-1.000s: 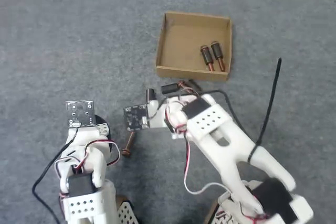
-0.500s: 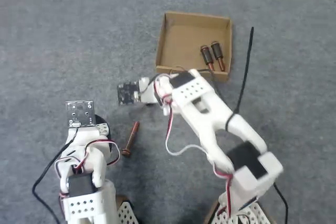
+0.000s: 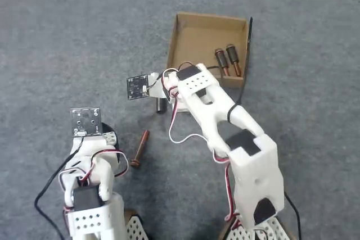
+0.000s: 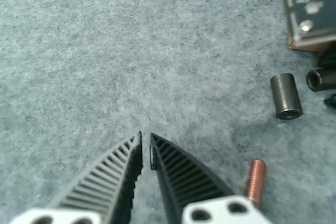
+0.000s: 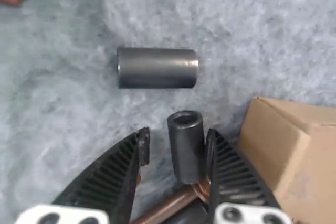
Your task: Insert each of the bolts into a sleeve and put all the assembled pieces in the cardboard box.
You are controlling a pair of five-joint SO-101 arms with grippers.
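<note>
Sleeve (image 5: 186,148) lies between the spread jaws of my right end effector (image 5: 176,140), unclamped, just beside the cardboard box (image 5: 286,145) corner. A second sleeve (image 5: 156,67) lies on the grey worktop (image 5: 315,35) beyond. My left end effector (image 4: 146,139) is all but closed and empty, near a loose copper bolt (image 4: 256,181). Two assembled pieces (image 3: 220,60) lie in the box.

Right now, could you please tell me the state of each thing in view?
cardboard box: open-topped, two assembled pieces inside
left tool: shut, empty
right tool: open, nothing clamped
straddled sleeve: loose between the right tool's jaws
free sleeve: lying on its side, no bolt in it
bolt: lying loose, no sleeve on it
</note>
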